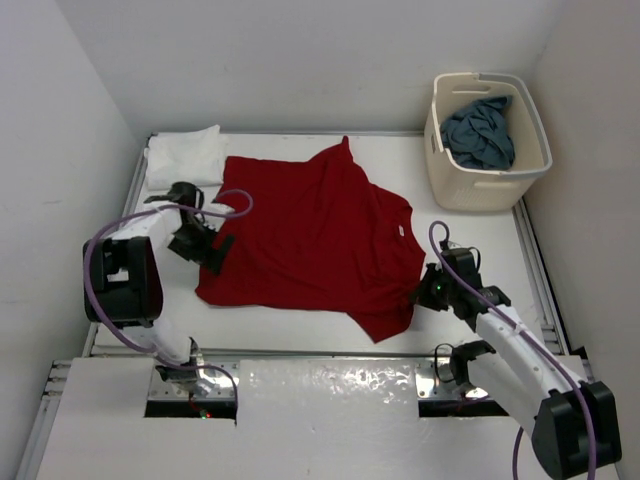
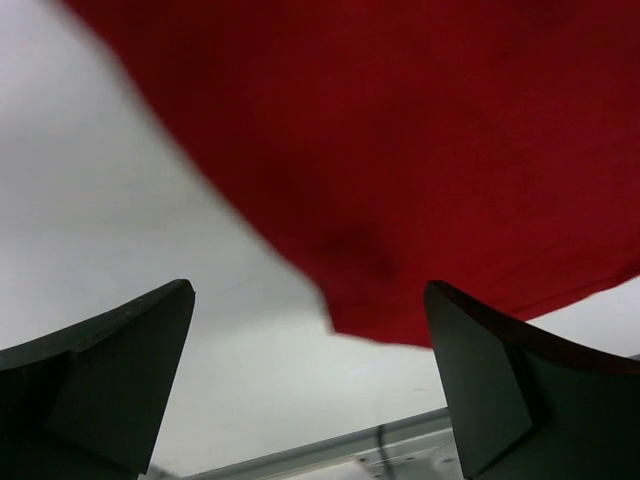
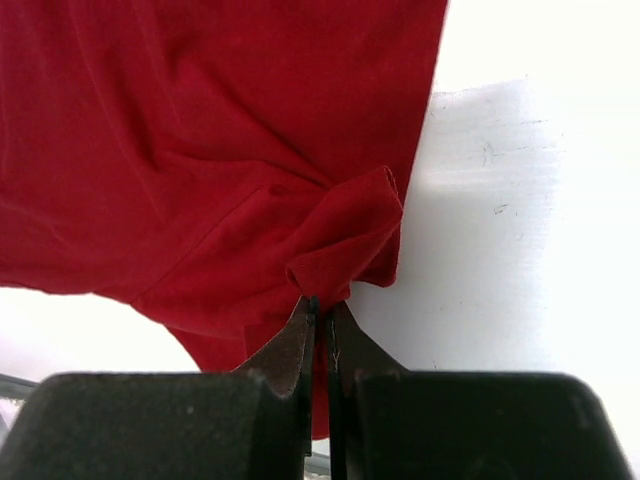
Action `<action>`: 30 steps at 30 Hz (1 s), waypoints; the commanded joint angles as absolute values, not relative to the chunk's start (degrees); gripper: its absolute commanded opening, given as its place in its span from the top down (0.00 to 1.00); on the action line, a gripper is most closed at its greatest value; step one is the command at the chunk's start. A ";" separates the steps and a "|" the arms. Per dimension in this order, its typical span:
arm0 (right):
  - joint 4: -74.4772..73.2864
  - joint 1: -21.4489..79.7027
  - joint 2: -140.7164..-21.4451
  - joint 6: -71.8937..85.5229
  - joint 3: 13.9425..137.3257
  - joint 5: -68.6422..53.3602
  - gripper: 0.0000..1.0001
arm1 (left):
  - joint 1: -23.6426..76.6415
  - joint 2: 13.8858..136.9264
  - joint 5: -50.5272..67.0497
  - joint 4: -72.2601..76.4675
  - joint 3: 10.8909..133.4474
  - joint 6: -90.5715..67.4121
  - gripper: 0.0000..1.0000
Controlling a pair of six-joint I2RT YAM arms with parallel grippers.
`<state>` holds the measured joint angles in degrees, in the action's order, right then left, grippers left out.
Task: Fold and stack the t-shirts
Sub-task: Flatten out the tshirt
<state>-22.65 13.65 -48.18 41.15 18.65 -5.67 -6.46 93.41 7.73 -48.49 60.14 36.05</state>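
Risk at this stage lies mainly on the right: the right gripper (image 3: 322, 305) is pinched tight on only a small bunched tuck of the red t-shirt (image 1: 320, 235) near its right near sleeve. Any pull from there seems likely either to slip the thin fold out of the jaws or to drag the whole garment askew, since nothing anchors the other side. The left gripper (image 2: 310, 310) hangs with its jaws wide and holds nothing, the shirt's left near corner lying just beyond its fingers (image 2: 130, 350); closing from this position could miss the hem or catch a single layer. A skewed pull would also wrinkle the cloth and spoil a square fold. The red t-shirt lies spread, mostly flat, across the middle of the table (image 1: 470, 240), rotated so that its collar faces right, with soft creases around the pinched tuck. A folded white t-shirt (image 1: 185, 155) rests at the far left corner, just beside the red one. A blue-grey t-shirt (image 1: 480, 130) sits crumpled inside the laundry basket (image 1: 500, 185) at the far right.
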 commanded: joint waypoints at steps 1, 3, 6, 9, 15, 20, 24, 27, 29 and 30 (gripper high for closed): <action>-20.31 13.97 -47.46 40.52 18.81 -4.04 1.00 | -4.57 94.12 3.71 -43.87 56.79 28.39 0.00; -20.13 13.89 -47.11 40.78 18.37 -3.69 1.00 | -4.48 95.80 0.09 -41.32 55.20 28.04 0.00; -19.43 13.89 -46.41 41.66 17.32 -3.16 1.00 | -4.48 97.12 -4.04 -37.89 50.55 27.69 0.02; -18.54 13.97 -46.67 42.19 17.05 -3.34 1.00 | -3.52 97.82 -3.17 -35.51 48.96 26.72 0.12; -18.81 13.89 -48.78 42.01 16.70 -3.25 1.00 | -0.70 98.35 1.84 -35.69 47.20 27.86 0.97; -10.73 12.14 -58.06 39.39 24.22 -3.42 1.00 | -0.70 101.33 2.47 -36.29 57.09 29.62 1.00; -19.64 8.18 -85.07 32.18 65.57 -6.76 1.00 | -0.70 109.40 1.67 -44.80 101.23 27.26 1.00; -24.76 3.80 -98.73 34.35 99.15 -7.47 1.00 | -0.44 127.98 -2.16 -53.17 152.84 24.09 1.00; -26.53 2.99 -103.69 35.50 123.06 -6.69 1.00 | 1.66 127.46 -6.74 -44.70 160.06 26.17 1.00; -27.15 2.64 -106.06 35.86 130.44 -6.16 1.00 | 1.84 123.70 -8.86 -37.34 151.52 26.54 1.00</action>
